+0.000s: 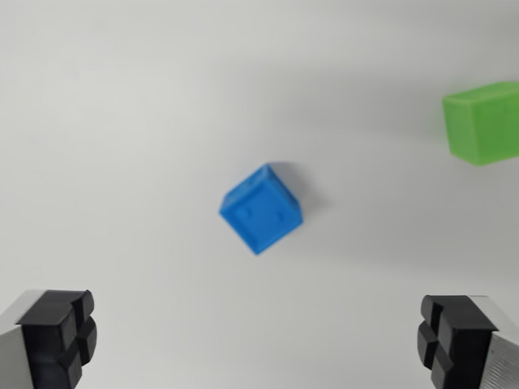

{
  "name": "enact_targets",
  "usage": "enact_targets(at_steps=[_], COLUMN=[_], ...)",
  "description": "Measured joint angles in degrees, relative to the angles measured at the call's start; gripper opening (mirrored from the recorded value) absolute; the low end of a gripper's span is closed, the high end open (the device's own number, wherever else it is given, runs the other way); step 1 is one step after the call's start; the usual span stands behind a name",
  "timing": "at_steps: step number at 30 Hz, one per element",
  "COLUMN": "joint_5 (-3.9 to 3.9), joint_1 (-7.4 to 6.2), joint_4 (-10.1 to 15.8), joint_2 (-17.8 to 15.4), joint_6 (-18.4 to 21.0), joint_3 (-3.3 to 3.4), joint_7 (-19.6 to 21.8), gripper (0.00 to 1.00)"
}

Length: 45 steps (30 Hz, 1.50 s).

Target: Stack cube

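tool wide open, holding nothing. black fingertips sit at the wrist view's bottom corners, far apart, bare white table between them. blue cube near frame centre, flat on the table, rotated so a corner points toward the tool, above the gap between the fingertips. green cube at the wrist view's right edge, partly cut off, well apart from the blue one. picture slightly blurred.

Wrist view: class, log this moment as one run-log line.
tool: open, empty | blue cube: on table, centred between fingers | green cube: right edge, apart | stack: not begun
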State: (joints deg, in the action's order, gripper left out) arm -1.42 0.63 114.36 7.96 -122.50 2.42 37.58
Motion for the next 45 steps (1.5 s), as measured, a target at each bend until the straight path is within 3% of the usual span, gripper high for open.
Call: enact_targets(at_steps=[23,45], joint_5=[0.0,0.14], joint_1=[0.04,0.16], joint_4=[9.7,17.8], joint_2=[1.4,7.0], joint_6=[-10.8,-24.2], joint_3=[0.0,-0.1], joint_7=[-16.8,-35.9], gripper=[1.0,1.0])
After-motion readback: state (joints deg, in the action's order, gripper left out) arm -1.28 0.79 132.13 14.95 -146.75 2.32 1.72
